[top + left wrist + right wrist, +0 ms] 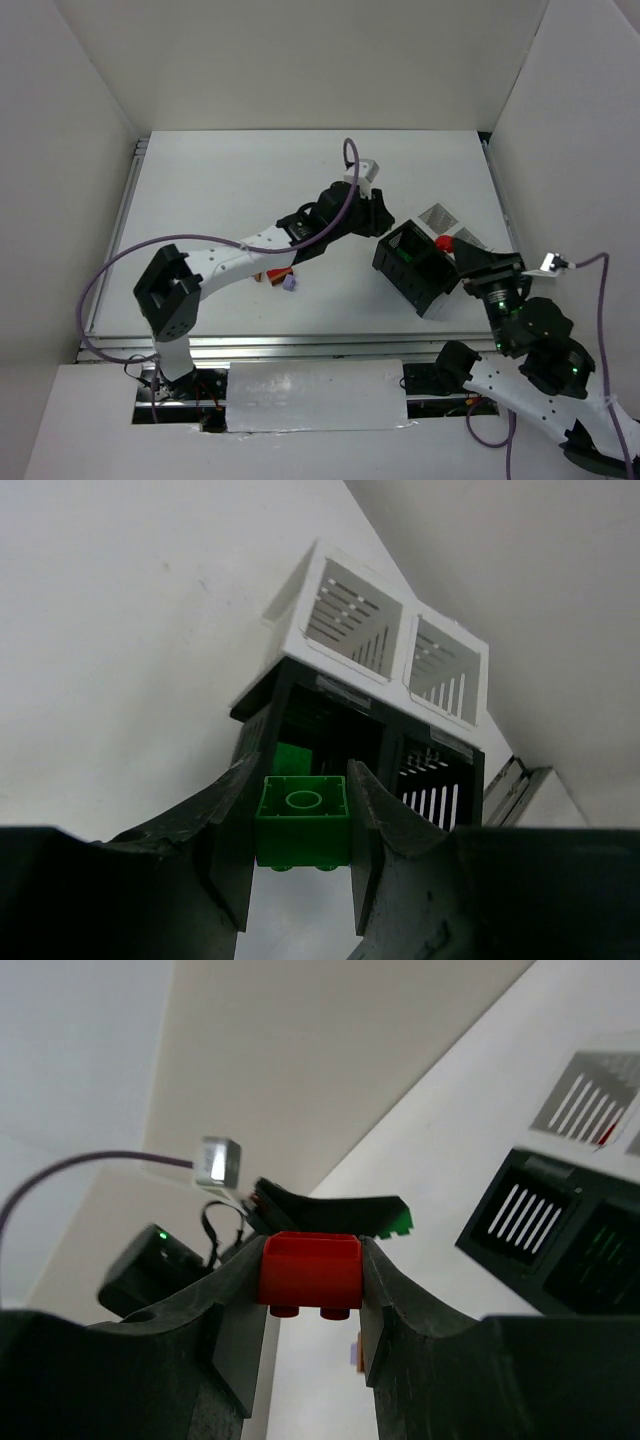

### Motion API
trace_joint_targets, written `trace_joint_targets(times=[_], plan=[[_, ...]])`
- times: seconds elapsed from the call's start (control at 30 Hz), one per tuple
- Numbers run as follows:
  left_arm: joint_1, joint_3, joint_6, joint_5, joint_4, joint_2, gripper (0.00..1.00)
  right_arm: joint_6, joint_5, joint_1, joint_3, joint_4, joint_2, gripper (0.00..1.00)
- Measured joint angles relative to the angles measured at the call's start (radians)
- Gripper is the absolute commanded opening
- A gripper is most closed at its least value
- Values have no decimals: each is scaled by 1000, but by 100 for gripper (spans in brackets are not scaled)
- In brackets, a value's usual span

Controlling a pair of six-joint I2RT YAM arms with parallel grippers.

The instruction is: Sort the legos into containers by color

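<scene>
- White counter [230,190] is carrying the containers [415,268], centre right; your left pincer [375,215] is gripping a green lego [303,810] beside them.
- Your right pincer [468,258] is gripping a red lego [311,1270]; converging there, you're probably risking a collision.

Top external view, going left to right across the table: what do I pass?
Lavender lego → left tool gripping a green lego → black container block → right tool gripping a red lego.
</scene>
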Motion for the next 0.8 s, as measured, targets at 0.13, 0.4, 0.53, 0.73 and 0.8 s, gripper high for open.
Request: trace_joint_targets(times=[0.13, 0.4, 0.53, 0.73, 0.8], plan=[[-33, 138, 21, 48, 3, 143, 0, 32, 94, -1, 129, -171, 2, 0], [-81, 256, 42, 28, -46, 241, 36, 20, 128, -1, 179, -340, 65, 0], [-82, 255, 41, 11, -55, 242, 67, -11, 130, -1, 170, -333, 65, 0], [-79, 255, 42, -28, -72, 251, 89, -41, 142, -1, 166, -316, 117, 0], [-79, 255, 43, -35, -77, 262, 90, -48, 146, -1, 166, -311, 157, 0]])
